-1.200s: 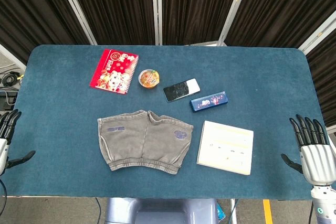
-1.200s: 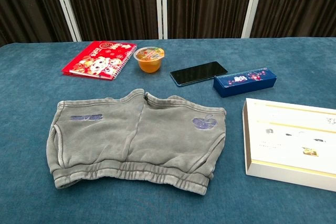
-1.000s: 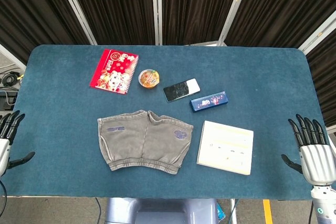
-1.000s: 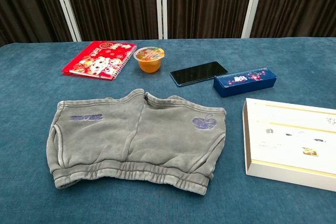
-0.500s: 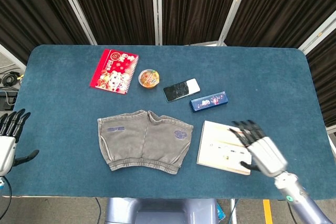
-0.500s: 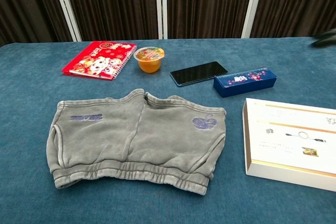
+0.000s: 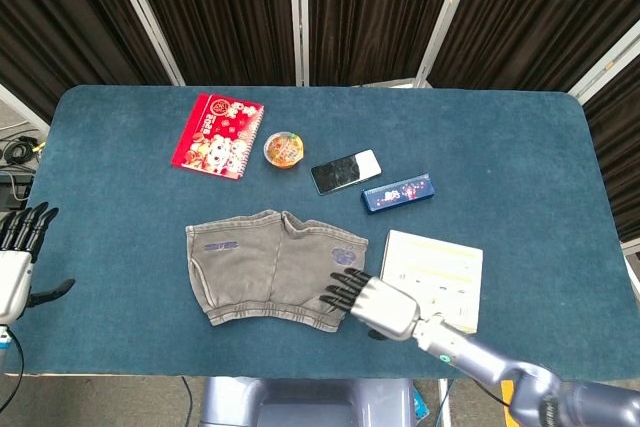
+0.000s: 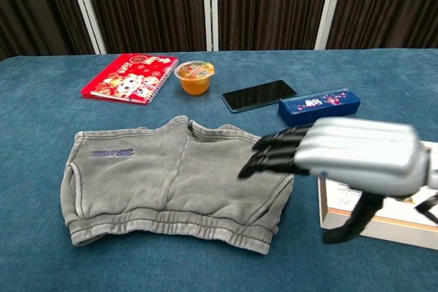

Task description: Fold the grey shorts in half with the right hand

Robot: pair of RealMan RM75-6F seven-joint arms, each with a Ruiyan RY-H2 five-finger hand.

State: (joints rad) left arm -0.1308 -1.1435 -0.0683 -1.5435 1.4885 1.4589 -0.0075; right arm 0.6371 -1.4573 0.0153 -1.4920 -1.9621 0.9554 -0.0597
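Blue felt-like counter [image 7: 520,137] before dark curtains, grey shorts [image 7: 272,269] lying flat near its front edge.

Shorts are soft, faded cloth with a gathered waistband toward the robot, a small dark label on one leg and a dark emblem on the other; the writing is too small to read. Right hand [image 7: 372,304], silver with black fingers [image 8: 274,152], hovers at the shorts' right edge, fingers spread and holding nothing. Just beside it lies a flat white box [image 7: 440,272]. Farther back sit a navy printed box [image 7: 397,192], a glossy phone [image 7: 345,171], a jelly cup [image 7: 284,150] and a red spiral notebook [image 7: 217,134]. Left hand [image 7: 18,259] hangs off the counter's left edge, fingers apart, empty.
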